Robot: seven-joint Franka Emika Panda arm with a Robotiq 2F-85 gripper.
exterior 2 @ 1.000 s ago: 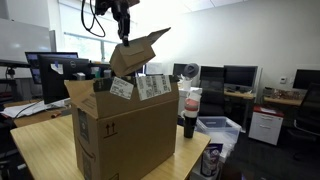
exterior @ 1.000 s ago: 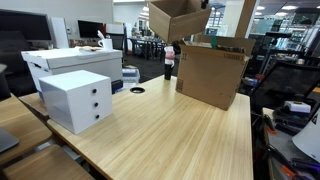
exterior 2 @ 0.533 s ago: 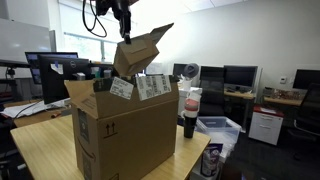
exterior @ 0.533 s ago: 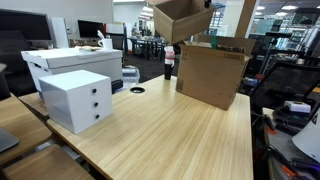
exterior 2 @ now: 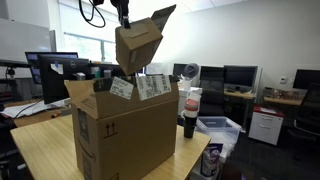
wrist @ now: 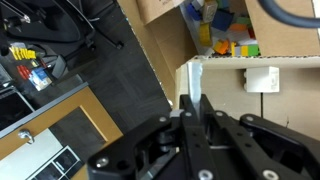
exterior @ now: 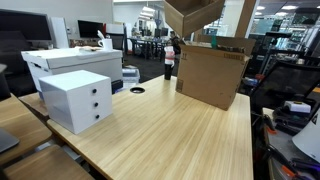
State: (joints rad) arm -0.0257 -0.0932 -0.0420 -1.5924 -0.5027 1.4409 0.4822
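While it hangs tilted in the air, the small cardboard box [exterior 2: 140,42] is pinched at its upper edge by the gripper [exterior 2: 123,14].

In both exterior views the small box [exterior: 195,14] is at 12 o'clock from the large cardboard box [exterior: 212,72], which stands open on the wooden table [exterior: 170,135]. The jaws are drawn almost together on a cardboard wall, as the wrist view shows, with coloured blocks [wrist: 222,24] at 1 o'clock. In the first exterior view a dark bottle [exterior 2: 189,112] stands just beside the large box at 10 o'clock; a white drawer unit [exterior: 78,100] sits well apart at 8 o'clock.
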